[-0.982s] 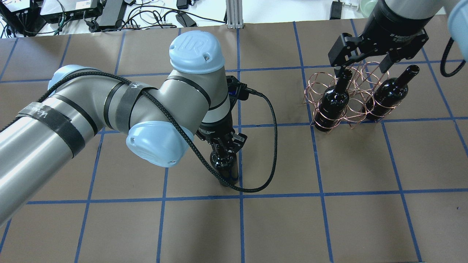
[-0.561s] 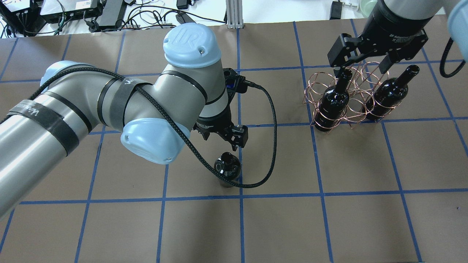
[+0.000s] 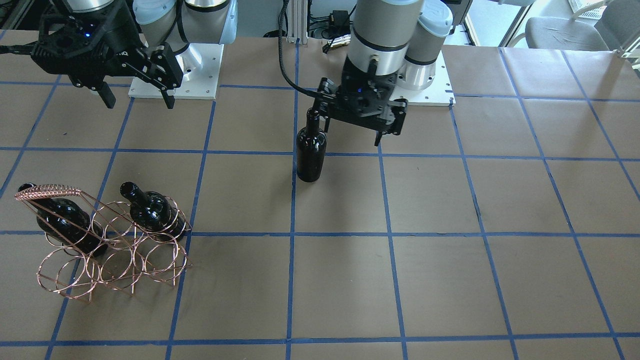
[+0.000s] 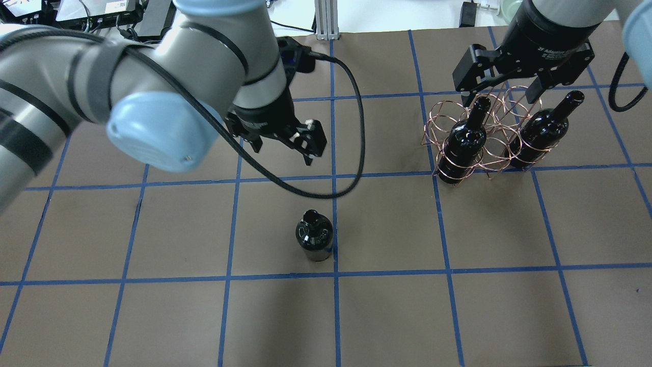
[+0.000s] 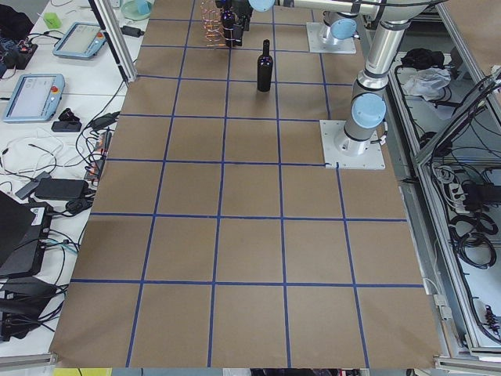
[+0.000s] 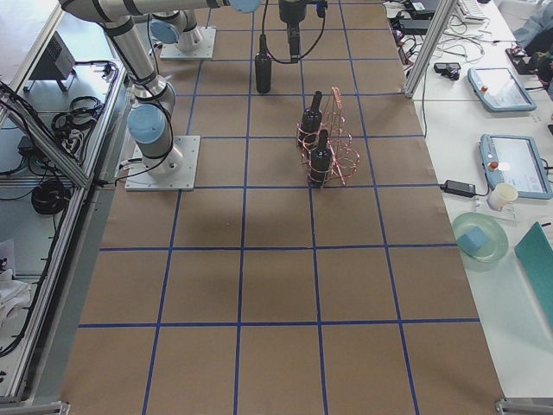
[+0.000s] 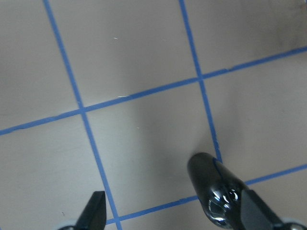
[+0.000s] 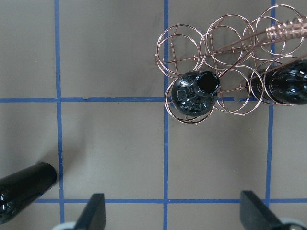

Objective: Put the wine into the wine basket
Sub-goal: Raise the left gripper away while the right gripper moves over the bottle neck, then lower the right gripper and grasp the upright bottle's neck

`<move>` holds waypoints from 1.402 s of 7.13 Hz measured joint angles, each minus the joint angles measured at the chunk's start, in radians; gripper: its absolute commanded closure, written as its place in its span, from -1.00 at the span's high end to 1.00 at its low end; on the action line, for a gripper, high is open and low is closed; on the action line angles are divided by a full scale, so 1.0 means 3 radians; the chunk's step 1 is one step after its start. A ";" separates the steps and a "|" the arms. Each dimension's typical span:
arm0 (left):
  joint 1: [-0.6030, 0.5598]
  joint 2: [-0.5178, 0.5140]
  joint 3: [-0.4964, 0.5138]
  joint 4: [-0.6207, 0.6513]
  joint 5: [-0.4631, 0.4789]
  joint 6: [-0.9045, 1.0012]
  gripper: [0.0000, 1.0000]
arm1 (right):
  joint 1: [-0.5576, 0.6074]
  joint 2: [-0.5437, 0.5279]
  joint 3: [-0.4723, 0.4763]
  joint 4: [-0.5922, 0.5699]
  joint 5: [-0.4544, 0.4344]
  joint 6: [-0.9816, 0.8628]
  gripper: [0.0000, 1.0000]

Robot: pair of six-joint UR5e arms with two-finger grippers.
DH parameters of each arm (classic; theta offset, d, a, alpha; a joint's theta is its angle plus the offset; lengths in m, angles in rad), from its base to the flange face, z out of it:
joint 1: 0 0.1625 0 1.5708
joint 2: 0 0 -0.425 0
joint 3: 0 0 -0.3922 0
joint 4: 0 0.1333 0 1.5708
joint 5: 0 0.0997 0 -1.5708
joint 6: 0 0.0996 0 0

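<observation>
A dark glass wine bottle (image 4: 315, 235) stands upright and alone on the brown table, also seen in the front view (image 3: 311, 150) and the left wrist view (image 7: 216, 187). My left gripper (image 4: 282, 153) (image 3: 350, 132) is open and empty, raised above and beside the bottle. The copper wire wine basket (image 4: 479, 137) (image 3: 110, 245) (image 8: 225, 33) holds two more dark bottles (image 4: 466, 137) (image 4: 542, 127), necks tilted up. My right gripper (image 4: 499, 99) (image 3: 139, 100) is open and empty, hovering above the basket.
The table is brown paper with a blue tape grid. The two arm bases (image 3: 175, 70) sit at the robot's edge. Cables and power supplies (image 4: 127, 20) lie beyond the far edge. The left arm's black cable (image 4: 351, 127) hangs in a loop above the table.
My left gripper was shut on the standing bottle's neck, then opened and let go. It has since risen and drawn away from the bottle, which stays upright. The right gripper has barely moved.
</observation>
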 measured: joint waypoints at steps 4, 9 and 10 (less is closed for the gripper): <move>0.0907 -0.0018 0.0081 0.0017 -0.0006 -0.0004 1.00 | 0.0919 0.0210 0.0018 -0.0089 -0.0004 0.0868 0.96; 0.1139 0.0053 0.0054 -0.0036 0.0002 -0.0010 1.00 | 0.1714 0.0783 0.0107 -0.0524 0.0006 0.1635 0.94; 0.1140 0.0073 0.0038 -0.0065 0.0021 -0.0008 1.00 | 0.1741 0.0809 0.0177 -0.0578 0.0008 0.1641 0.95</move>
